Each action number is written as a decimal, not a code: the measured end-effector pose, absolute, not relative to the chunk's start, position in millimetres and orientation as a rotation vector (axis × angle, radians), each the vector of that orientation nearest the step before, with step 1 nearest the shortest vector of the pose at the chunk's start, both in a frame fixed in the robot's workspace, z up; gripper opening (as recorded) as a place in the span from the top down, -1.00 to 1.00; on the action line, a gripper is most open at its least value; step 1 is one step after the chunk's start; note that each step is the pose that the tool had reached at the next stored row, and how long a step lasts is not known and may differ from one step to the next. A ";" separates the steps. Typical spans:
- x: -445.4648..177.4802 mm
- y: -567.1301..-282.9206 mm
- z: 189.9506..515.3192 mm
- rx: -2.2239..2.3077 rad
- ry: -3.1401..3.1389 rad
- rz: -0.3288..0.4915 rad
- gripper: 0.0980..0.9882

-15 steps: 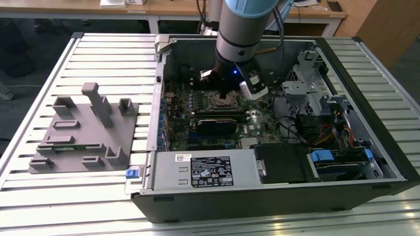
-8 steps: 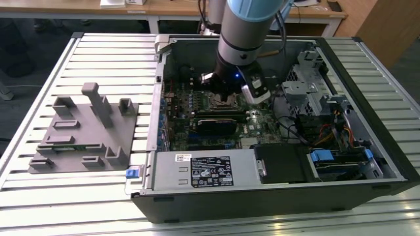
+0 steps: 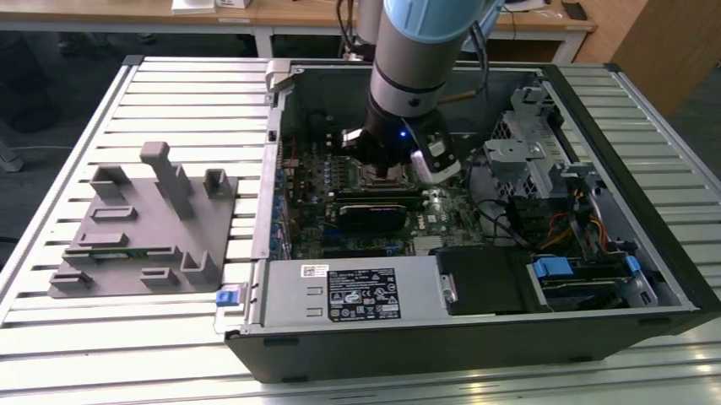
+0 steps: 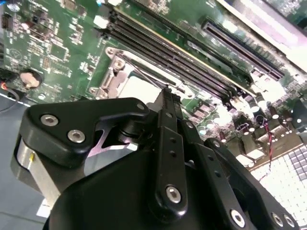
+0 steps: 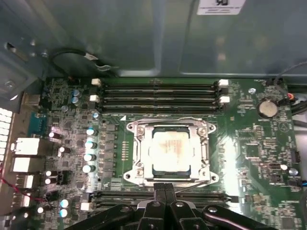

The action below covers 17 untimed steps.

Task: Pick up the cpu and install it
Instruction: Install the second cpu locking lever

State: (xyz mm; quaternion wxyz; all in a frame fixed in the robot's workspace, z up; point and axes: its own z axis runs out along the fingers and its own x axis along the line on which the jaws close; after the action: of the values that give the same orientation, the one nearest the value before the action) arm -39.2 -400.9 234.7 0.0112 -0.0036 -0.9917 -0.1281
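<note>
- The cpu (image 5: 174, 150) is showing a pale, smooth metal top with a dull sheen.
- The socket frame (image 5: 139, 153) is looking like bright bare metal.
- The gripper (image 4: 165, 93) is appearing as matt black plastic with shiny metal screws.
- The motherboard (image 5: 249, 148) is gleaming glossy green.
- The computer case (image 3: 474, 350) is looking like matt dark metal.
</note>
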 end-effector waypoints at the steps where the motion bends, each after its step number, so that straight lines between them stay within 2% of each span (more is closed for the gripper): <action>1: -41.4 -401.0 234.1 -0.011 -3.094 -0.400 0.98; 17: -52.9 -408.2 210.9 -0.011 -3.093 -0.406 0.98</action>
State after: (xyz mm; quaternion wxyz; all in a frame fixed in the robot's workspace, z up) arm -52.9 -408.2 210.9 0.0112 -0.0035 -0.9914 -0.1302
